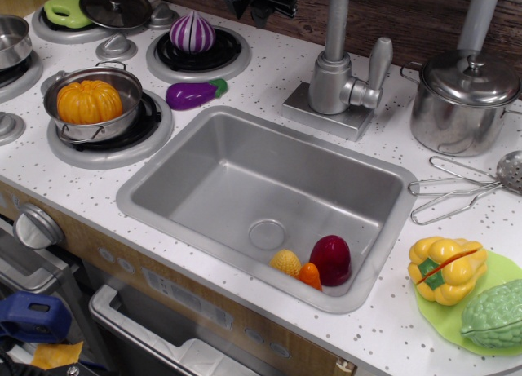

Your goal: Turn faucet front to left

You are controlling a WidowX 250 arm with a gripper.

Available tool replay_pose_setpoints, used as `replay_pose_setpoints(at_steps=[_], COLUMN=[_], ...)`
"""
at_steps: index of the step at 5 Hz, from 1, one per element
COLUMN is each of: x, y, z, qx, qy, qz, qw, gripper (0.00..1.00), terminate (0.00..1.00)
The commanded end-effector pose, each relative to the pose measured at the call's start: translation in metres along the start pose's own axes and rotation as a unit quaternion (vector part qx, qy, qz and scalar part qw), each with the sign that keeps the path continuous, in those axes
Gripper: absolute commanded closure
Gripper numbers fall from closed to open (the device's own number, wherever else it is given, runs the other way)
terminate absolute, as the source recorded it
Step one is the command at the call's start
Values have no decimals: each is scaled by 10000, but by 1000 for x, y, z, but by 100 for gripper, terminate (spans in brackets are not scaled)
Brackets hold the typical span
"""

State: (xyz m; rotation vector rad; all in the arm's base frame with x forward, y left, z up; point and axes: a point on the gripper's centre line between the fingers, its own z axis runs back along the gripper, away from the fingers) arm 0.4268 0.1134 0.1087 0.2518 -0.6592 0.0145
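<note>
Observation.image view, the only one supplied: the matte silver toy faucet (pixel 336 82) with square flat base stands on the speckled white counter just behind the rectangular grey sink basin (pixel 261 196), its thin pipe rising upright out of the top edge and its paddle-shaped lever pointing right and upward. The black robot gripper (pixel 259 2) hangs at the top edge, well apart from the faucet and beside the purple-and-white striped toy onion (pixel 192 31) on the rear burner; it holds nothing visible, but whether its jaws stand open or closed cannot be told, as most of it is cropped. Risk, as judged: an approach from that side could strike the pipe or lever off-centre and fail to swing it cleanly, or brush the lidded shiny steel pot (pixel 461 99) close by. Which way the spout faces is hidden, since the pipe's top is cut off.
</note>
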Motion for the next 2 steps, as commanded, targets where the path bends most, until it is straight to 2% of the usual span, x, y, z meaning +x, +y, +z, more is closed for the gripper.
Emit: replay_pose_setpoints(at_steps=[1, 2], x=[27, 31], y=[27, 26], z=[1, -2], qx=[223, 253], qy=[-400, -457], qz=[-17, -49], qw=[9990, 9986], gripper=[100, 100], terminate=[0, 100])
